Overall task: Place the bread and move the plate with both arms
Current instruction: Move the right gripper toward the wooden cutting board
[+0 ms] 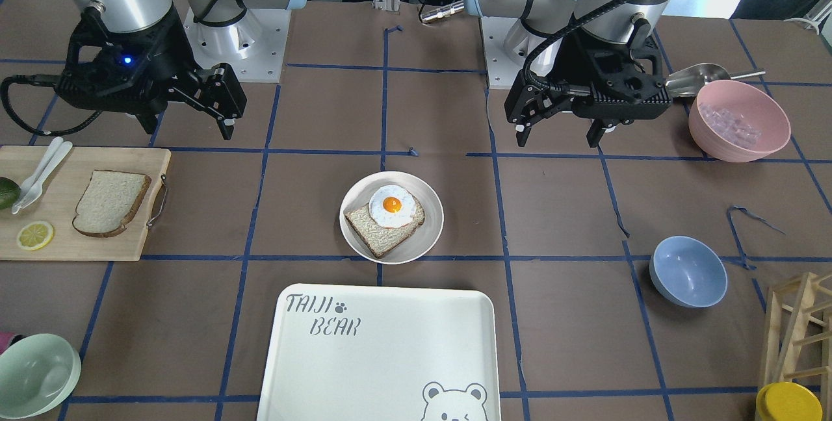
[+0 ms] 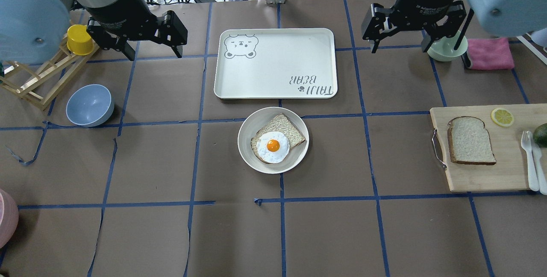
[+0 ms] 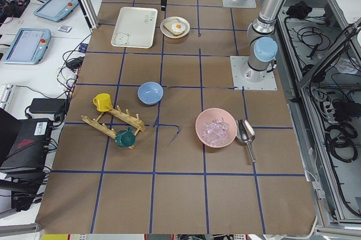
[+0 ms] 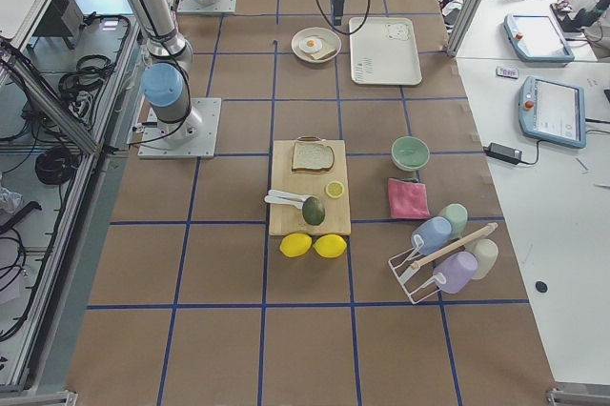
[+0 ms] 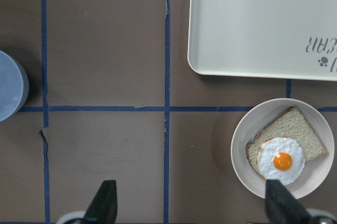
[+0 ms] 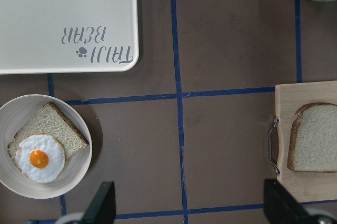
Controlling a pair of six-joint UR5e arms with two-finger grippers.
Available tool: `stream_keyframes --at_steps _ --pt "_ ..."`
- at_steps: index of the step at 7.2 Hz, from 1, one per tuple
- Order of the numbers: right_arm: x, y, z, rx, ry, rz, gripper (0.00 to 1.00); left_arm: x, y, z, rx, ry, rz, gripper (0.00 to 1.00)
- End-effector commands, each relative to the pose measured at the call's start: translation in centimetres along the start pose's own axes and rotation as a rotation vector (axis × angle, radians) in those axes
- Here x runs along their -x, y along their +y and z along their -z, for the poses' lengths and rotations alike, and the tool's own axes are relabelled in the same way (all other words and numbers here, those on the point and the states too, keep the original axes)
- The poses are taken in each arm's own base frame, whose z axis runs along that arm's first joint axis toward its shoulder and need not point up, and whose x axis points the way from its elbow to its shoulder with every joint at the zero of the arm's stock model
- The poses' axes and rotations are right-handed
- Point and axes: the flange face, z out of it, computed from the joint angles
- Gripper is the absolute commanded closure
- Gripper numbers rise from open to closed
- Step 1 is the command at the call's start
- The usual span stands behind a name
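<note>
The bread [image 1: 109, 203] is a pale slice lying flat on a wooden cutting board [image 1: 97, 245], at the right of the overhead view [image 2: 470, 140] and in the right wrist view [image 6: 313, 139]. The plate [image 1: 426, 242] sits mid-table and holds a darker slice with a fried egg [image 1: 392, 205]; it also shows in the overhead view [image 2: 299, 157] and both wrist views [image 5: 310, 176] [image 6: 21, 111]. My left gripper [image 1: 559, 138] [image 2: 151, 52] and right gripper [image 1: 188, 125] [image 2: 399, 46] hover high, open and empty, apart from plate and bread.
A white bear-print tray [image 2: 275, 63] lies just beyond the plate. A blue bowl [image 2: 89, 105], a wooden rack with a yellow cup [image 2: 80, 39] and a pink bowl of ice [image 1: 739, 119] are on my left. A green bowl [image 2: 444, 50], pink cloth [image 2: 489, 53], lemon slice [image 2: 502, 116] and cutlery [image 2: 530, 157] are on my right.
</note>
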Motion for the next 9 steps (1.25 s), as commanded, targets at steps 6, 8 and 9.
stream_keyframes --at_steps 6,8,9 --pt "0.0 -0.5 0.7 -0.015 0.001 -0.003 0.0 0.0 0.3 -0.1 0.003 0.0 -0.002 0.0" --pt "-0.2 -0.8 1.9 -0.026 0.008 -0.006 0.0 0.0 0.3 -0.1 0.003 0.0 -0.002 0.0" --pt "-0.2 -1.1 3.1 -0.05 0.001 -0.005 0.0 0.0 0.3 0.0 0.002 0.0 -0.002 0.0"
